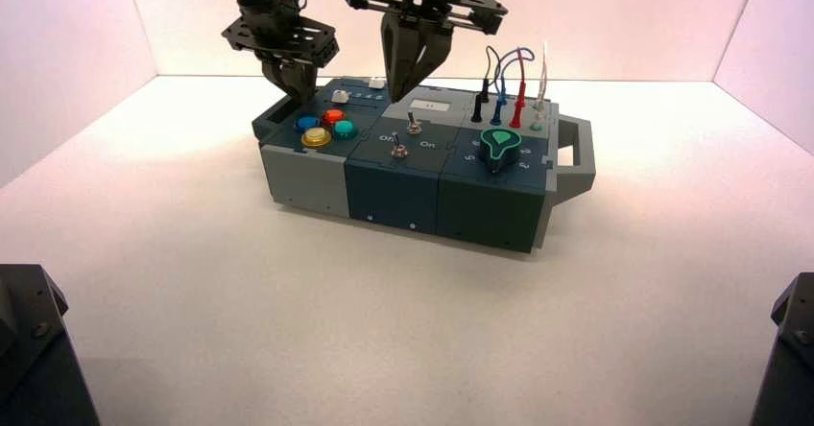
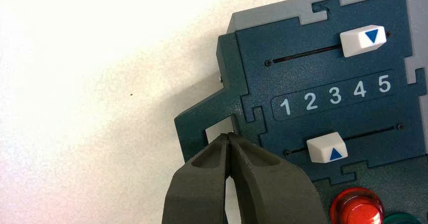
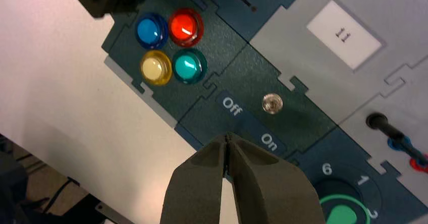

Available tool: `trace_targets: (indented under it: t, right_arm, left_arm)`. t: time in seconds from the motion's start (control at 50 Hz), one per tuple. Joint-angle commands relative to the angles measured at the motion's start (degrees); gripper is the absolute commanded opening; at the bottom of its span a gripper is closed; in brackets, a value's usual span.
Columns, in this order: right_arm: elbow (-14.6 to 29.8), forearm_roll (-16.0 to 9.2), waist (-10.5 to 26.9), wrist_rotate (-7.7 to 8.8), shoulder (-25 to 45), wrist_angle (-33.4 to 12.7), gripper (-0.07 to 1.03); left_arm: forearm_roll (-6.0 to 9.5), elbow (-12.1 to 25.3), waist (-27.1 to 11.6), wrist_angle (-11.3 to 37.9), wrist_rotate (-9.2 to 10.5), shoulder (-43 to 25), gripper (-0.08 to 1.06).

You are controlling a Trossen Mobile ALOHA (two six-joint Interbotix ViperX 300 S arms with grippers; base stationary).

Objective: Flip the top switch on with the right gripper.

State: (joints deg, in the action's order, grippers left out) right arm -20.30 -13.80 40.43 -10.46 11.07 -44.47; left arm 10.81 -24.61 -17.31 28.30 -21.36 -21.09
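White worktop point(image 1: 192, 282) carries the box point(image 1: 403, 191). Right hand point(image 1: 408, 81) hovers above the box's dark switch panel, fingertips pressed together. In the right wrist view its fingers hide part of the dark-blue panel; the top switch point(image 3: 272, 103) sits apart from the tips, its lever position hard to judge. Left hand point(image 2: 229, 138), also closed, hangs near the sliders.

Silver top switch point(image 3: 272, 103) (seen end-on) on dark-blue panel, between "Off" and "On" labels.
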Motion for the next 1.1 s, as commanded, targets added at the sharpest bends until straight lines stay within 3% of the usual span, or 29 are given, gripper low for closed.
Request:
trace_targets:
  t: [0.02,0.5,1.1]
  right_arm:
    - [2.3,-0.1,0.4,-0.35,0.0,0.2,-0.02]
    - [3.9,2.6,-0.5,-0.44,3.3,0.3,-0.02]
    - [4.1,3.9,-2.4,-0.44,4.7,0.3,-0.02]
  left_arm:
    - [-0.18,-0.5,-0.4,0.1,-0.53,-2.3,-0.03]
    - [-0.18,-0.6,-0.4,-0.2,-0.53,-2.6,-0.03]
    - [-0.18,-0.5,-0.4,-0.4,-0.7,-3.8,-0.03]
